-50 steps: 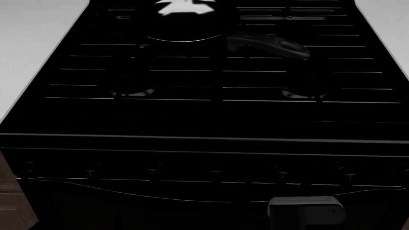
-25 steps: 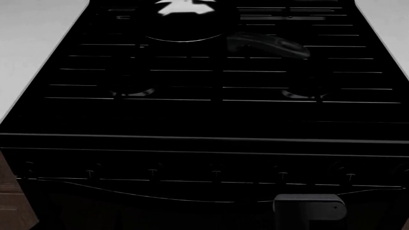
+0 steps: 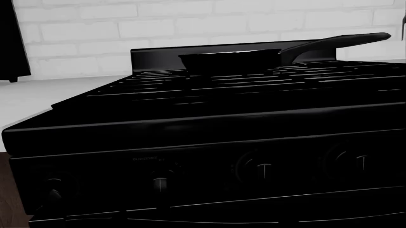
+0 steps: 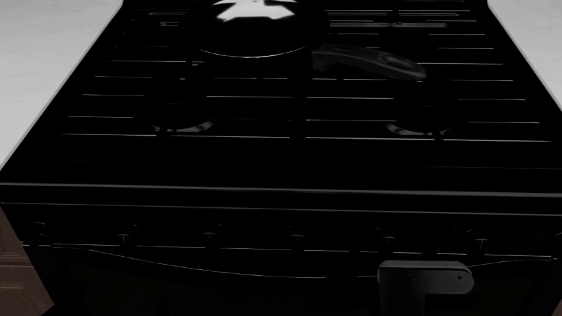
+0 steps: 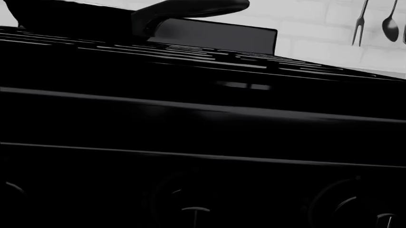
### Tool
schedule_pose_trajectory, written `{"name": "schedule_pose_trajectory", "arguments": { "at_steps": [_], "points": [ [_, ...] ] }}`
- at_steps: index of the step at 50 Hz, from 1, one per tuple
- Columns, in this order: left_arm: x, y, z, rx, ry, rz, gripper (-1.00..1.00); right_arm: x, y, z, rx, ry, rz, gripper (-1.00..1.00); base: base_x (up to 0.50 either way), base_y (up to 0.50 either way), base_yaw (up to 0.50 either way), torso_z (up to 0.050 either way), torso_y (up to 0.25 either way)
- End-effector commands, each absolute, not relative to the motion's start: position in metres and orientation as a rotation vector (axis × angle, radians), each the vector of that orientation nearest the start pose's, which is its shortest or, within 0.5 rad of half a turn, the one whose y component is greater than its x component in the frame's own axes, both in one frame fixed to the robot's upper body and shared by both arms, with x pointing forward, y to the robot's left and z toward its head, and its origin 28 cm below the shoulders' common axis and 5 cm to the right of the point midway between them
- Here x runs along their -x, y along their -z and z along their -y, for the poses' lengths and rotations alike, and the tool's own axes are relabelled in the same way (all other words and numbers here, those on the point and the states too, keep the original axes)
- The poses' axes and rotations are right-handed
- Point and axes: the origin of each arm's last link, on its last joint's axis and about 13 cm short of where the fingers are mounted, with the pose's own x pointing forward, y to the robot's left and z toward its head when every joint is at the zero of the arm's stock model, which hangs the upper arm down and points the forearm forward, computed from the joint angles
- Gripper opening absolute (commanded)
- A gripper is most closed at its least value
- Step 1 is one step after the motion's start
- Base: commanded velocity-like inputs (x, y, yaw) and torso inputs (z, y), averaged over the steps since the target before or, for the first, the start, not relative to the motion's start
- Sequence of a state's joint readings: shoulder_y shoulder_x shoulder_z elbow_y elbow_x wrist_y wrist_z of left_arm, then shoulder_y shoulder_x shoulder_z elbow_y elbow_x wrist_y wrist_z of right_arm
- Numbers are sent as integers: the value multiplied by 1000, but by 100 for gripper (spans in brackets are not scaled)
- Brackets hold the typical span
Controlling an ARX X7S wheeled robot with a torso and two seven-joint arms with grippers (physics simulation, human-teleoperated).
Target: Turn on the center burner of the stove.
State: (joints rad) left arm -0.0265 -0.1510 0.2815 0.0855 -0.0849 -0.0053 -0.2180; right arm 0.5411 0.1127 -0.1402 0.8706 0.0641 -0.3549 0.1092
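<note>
The all-black stove (image 4: 290,164) fills the head view, with thin grate bars on top and a row of small knobs (image 4: 296,235) along its front panel. A grey housing of my right arm (image 4: 426,276) sits low in front of the panel, just below and right of the knob right of centre (image 4: 382,235). Its fingers are lost in the dark. The right wrist view is close to the panel and shows two knobs (image 5: 190,209). The left wrist view shows the stove (image 3: 203,123) and several knobs (image 3: 263,167) from further back. My left gripper does not show.
A black pan (image 4: 255,33) sits on the rear burner, its handle (image 4: 369,60) pointing right. It also shows in the left wrist view (image 3: 231,59). White countertop (image 4: 44,59) lies left of the stove. Utensils (image 5: 375,21) hang on the white brick wall (image 3: 190,23).
The grey housing of my right arm has risen a little toward the knob panel and shifted slightly right. The stove and pan have not moved.
</note>
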Motion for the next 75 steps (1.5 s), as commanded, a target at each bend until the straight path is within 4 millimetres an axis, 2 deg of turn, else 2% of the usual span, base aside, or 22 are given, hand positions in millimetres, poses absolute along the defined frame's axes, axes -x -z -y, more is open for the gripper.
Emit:
{"name": "schedule_pose_trajectory", "arguments": {
  "at_steps": [1,27,28,39,44,49,51,68,75],
  "points": [
    [-211,-26,-187,-67,65,64,100,-325,-1,122,105,62,22,100,0,0,0,0,0],
    [-210,-25,-187,-65,69,67,100,-337,-1,119,101,52,-6,100,0,0,0,0,0],
    [-210,-26,-187,-64,69,67,100,-337,-1,118,91,44,10,-100,0,0,0,0,0],
    [-211,-25,-187,-65,70,64,100,-335,-3,119,125,38,17,-100,1,0,0,0,0],
    [-211,-25,-187,-66,72,63,100,-328,-1,122,252,20,26,-100,-2,0,0,0,0],
    [-211,-25,-187,-66,73,62,100,-324,-3,124,302,-5,25,-100,-9,0,0,0,0],
    [-211,-24,-187,-65,73,62,100,-322,-5,125,380,-21,21,-100,-12,0,-3,0,0],
    [-211,-25,-187,-64,76,64,100,-319,-16,128,689,-36,14,-100,-12,0,-4,0,0],
    [-211,-25,-187,-65,75,64,100,-318,-19,130,734,-55,2,-100,-11,0,-4,0,2]
  ]
}}
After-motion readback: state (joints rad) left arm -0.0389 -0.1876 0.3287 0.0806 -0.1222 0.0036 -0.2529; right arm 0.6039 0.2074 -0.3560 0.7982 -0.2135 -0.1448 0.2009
